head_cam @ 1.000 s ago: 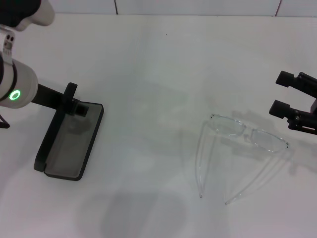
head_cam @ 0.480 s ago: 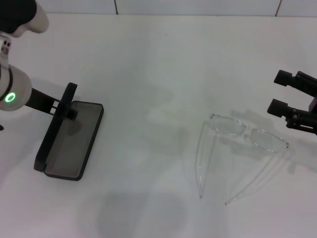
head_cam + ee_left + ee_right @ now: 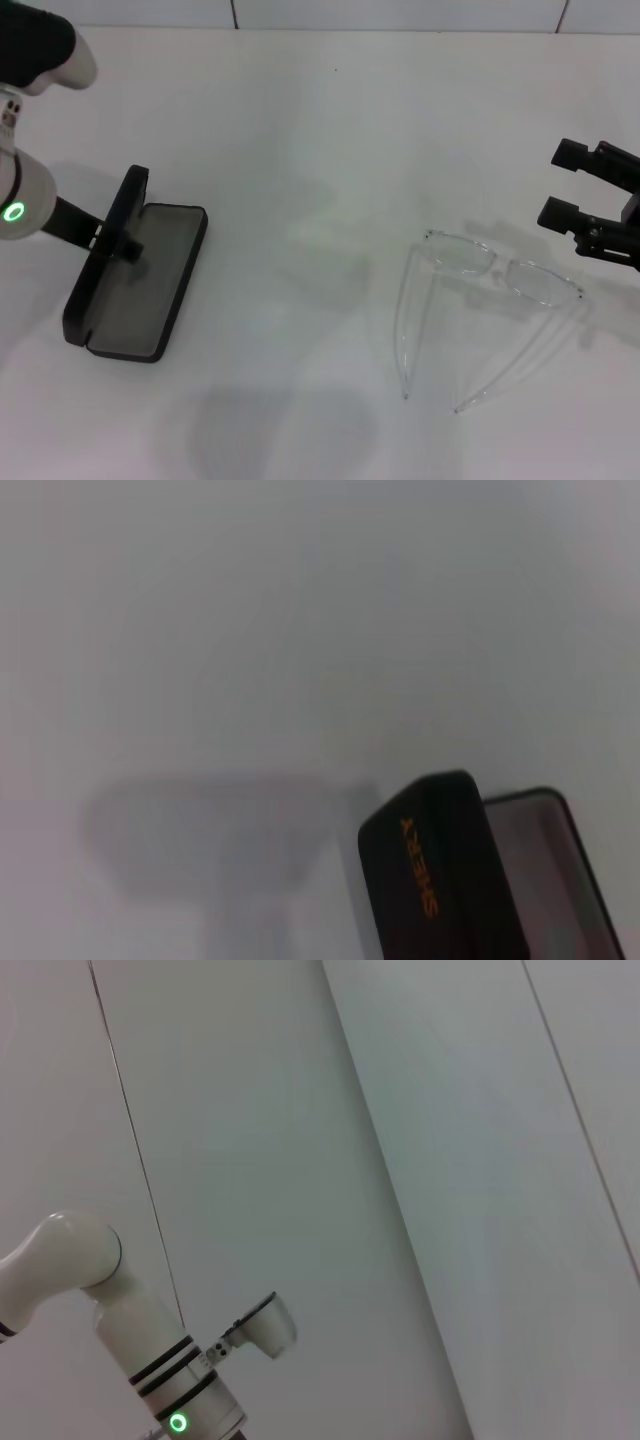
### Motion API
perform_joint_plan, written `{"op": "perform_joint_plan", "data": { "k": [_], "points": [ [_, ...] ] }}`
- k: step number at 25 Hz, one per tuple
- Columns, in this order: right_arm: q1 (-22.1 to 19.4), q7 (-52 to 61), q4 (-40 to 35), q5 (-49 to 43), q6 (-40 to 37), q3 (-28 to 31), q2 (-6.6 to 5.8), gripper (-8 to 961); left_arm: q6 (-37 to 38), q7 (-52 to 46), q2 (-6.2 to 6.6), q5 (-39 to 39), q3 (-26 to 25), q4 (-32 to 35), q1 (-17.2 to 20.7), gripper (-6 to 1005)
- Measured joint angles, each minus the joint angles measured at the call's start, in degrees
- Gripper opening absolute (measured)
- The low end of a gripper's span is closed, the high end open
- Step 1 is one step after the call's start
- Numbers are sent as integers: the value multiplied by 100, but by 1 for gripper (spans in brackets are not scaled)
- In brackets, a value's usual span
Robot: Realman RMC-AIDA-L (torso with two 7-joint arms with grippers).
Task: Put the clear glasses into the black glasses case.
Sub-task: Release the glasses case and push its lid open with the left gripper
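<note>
The black glasses case (image 3: 150,285) lies open at the left of the white table, grey inside facing up, with its lid (image 3: 108,245) standing nearly upright along the outer side. My left gripper (image 3: 118,245) is part open around that lid: one finger (image 3: 130,250) shows on the inner face, the other is hidden behind. In the left wrist view the lid (image 3: 440,880) shows its orange lettering. The clear glasses (image 3: 500,270) rest at the right, arms unfolded toward the front. Just behind and right of them, my right gripper (image 3: 563,185) hovers open, holding nothing.
The table's back edge meets a tiled wall (image 3: 400,15). A wide stretch of bare white tabletop (image 3: 300,250) separates case and glasses. The right wrist view shows only wall panels and the left arm's white links with a green ring light (image 3: 178,1422).
My left gripper has drawn leftward with the case's lid, swinging it from leaning over the base to nearly upright. The glasses and the right gripper have stayed in place.
</note>
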Motion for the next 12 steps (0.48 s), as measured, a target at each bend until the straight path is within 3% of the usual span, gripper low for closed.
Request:
{"op": "perform_joint_plan", "data": {
  "k": [3, 12],
  "points": [
    [-1, 0, 7, 2, 0, 0, 5, 869, 99, 47, 20, 1, 9, -10, -34, 622],
    [-12, 0, 22, 2, -9, 0, 10, 869, 192, 231, -54, 0, 163, 311, -54, 297]
  ]
}}
